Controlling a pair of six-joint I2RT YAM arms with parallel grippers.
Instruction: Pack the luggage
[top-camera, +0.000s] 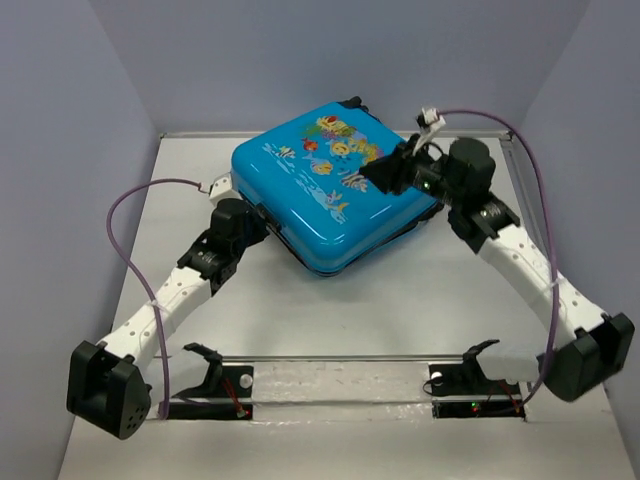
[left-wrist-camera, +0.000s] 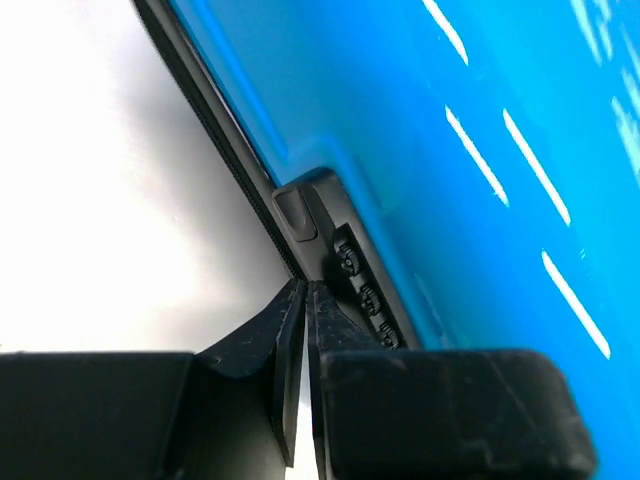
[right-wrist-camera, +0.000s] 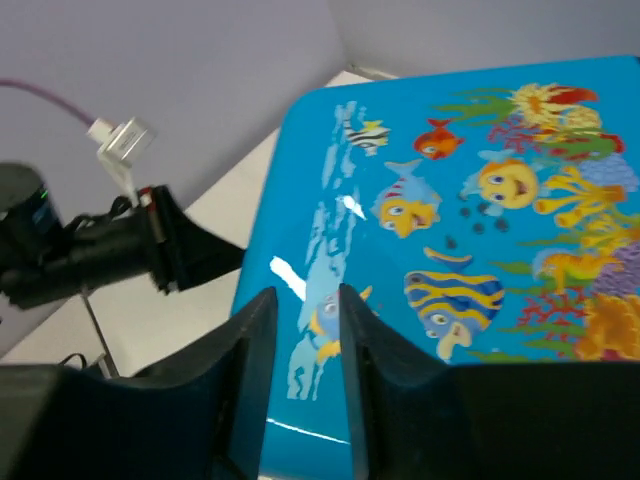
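The luggage (top-camera: 320, 200) lies flat and closed at the back middle of the table, its fish-and-coral face up (right-wrist-camera: 450, 200). My left gripper (top-camera: 262, 222) is at its left side edge. In the left wrist view the fingertips (left-wrist-camera: 306, 287) are pressed almost together, with only a hairline slit between them. They rest against the black zipper edge (left-wrist-camera: 220, 150), just below the dial lock (left-wrist-camera: 360, 290), and I see nothing between them. My right gripper (top-camera: 372, 172) hovers over the printed face with its jaws (right-wrist-camera: 300, 292) apart and empty.
Grey walls close in the table on the left, back and right. Purple cables (top-camera: 125, 230) loop off both arms. Two small black brackets (top-camera: 210, 365) (top-camera: 475, 360) stand at the near edge. The left arm's wrist (right-wrist-camera: 150, 245) shows beside the suitcase.
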